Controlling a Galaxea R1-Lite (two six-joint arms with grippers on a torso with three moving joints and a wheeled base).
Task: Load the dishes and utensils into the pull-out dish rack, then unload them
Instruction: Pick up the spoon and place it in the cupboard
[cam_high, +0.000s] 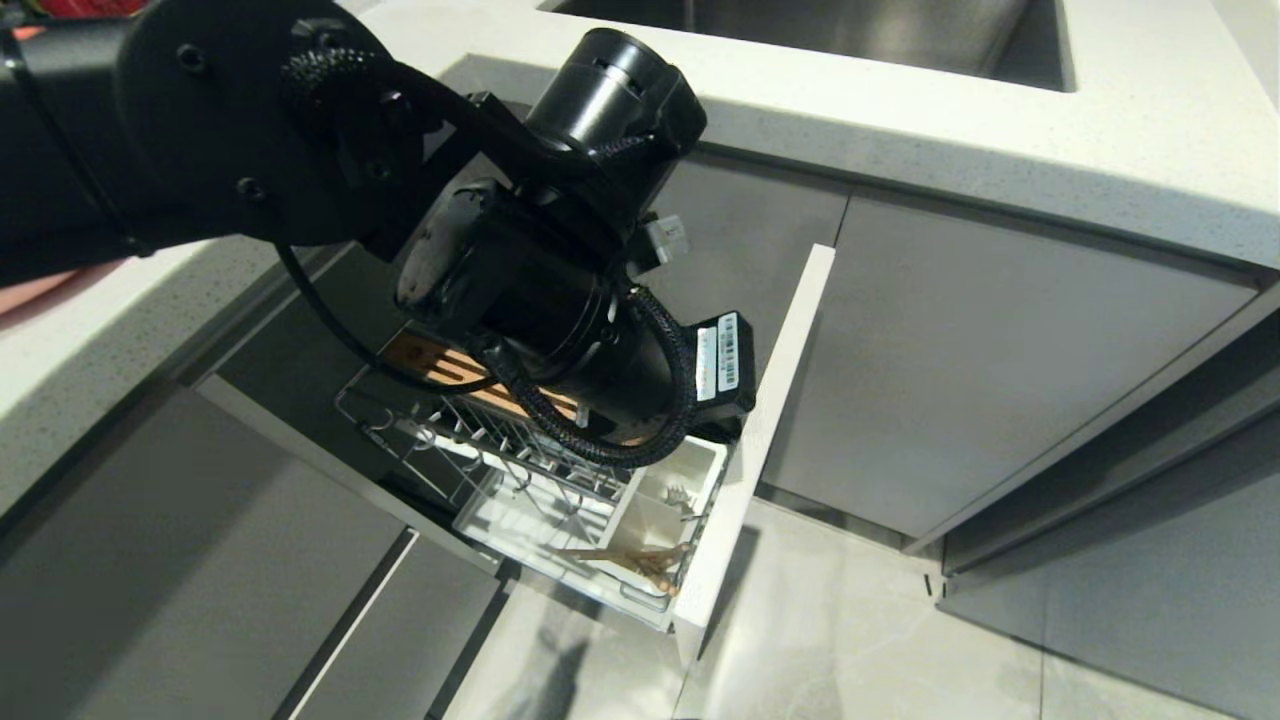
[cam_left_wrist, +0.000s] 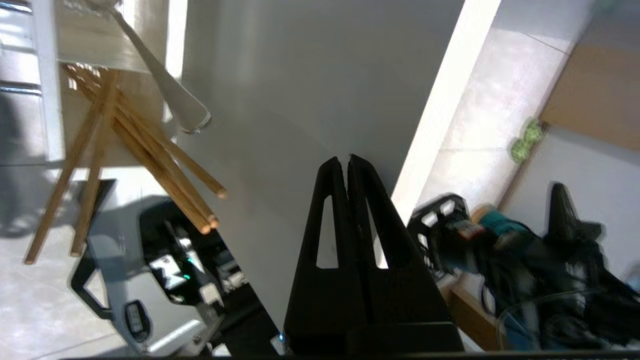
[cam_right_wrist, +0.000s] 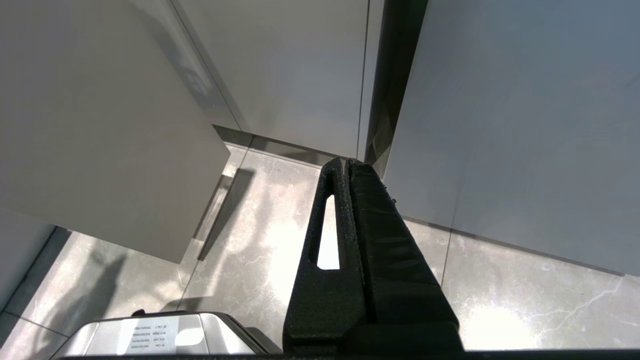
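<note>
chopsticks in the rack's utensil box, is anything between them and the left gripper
Nothing visible. In the left wrist view the left gripper is shut and empty beside the rack's pale front panel, with open space across to the chopsticks and the spoon leaning out of the utensil box.

The pull-out dish rack (cam_high: 520, 470) stands drawn out from the grey cabinets directly beneath the left gripper (cam_left_wrist: 348, 160), its wooden slotted strip (cam_high: 450, 370) and wire prongs partly hidden under that arm. In its white utensil box (cam_high: 665, 500), close beside the closed fingertips and just inside the pale front panel (cam_high: 760, 430), stand the wooden chopsticks (cam_left_wrist: 150, 165) and the metal spoon (cam_left_wrist: 165, 85), leaning out over the box edge. The white tray (cam_high: 520, 520) beneath the wires carries nothing visible.
</note>
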